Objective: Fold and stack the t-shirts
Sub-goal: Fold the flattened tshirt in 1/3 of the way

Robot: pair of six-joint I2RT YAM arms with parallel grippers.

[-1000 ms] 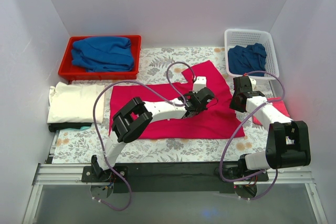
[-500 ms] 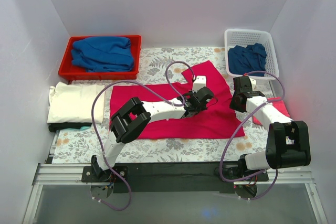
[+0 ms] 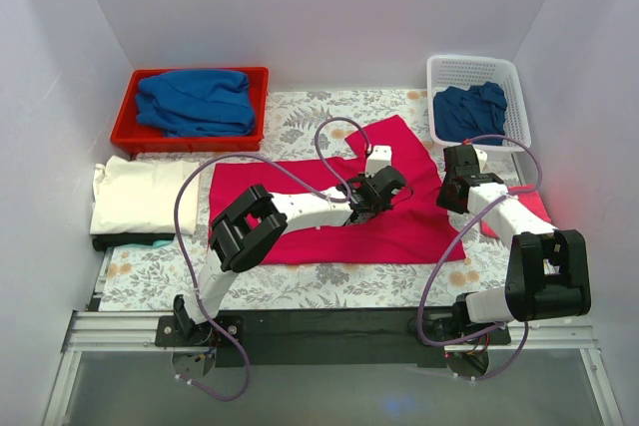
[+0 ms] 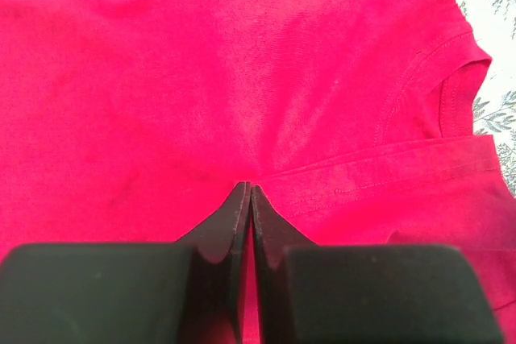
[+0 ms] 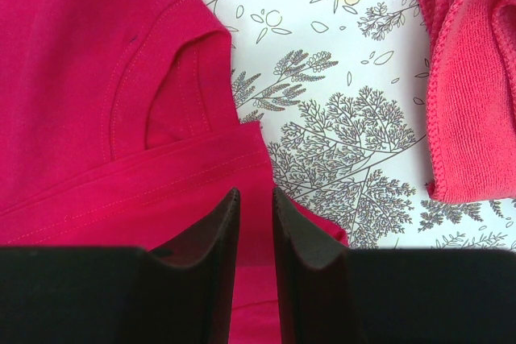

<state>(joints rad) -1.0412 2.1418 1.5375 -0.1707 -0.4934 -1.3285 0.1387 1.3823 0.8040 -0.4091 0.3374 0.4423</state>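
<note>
Left end effector pinches crimson t-shirt mid-chest; right end effector hovers narrowly open at its edge.

Plain white walls on three sides, leaf-print tabletop, even light

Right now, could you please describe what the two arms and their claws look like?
Both arms have white link segments with bulky black joint housings, bolted to a black base rail. A thin purple cable loops along each arm. The left claw and right claw each have two matte black fingers, broad at the base and tapering to narrow tips. No markings are visible.
</note>
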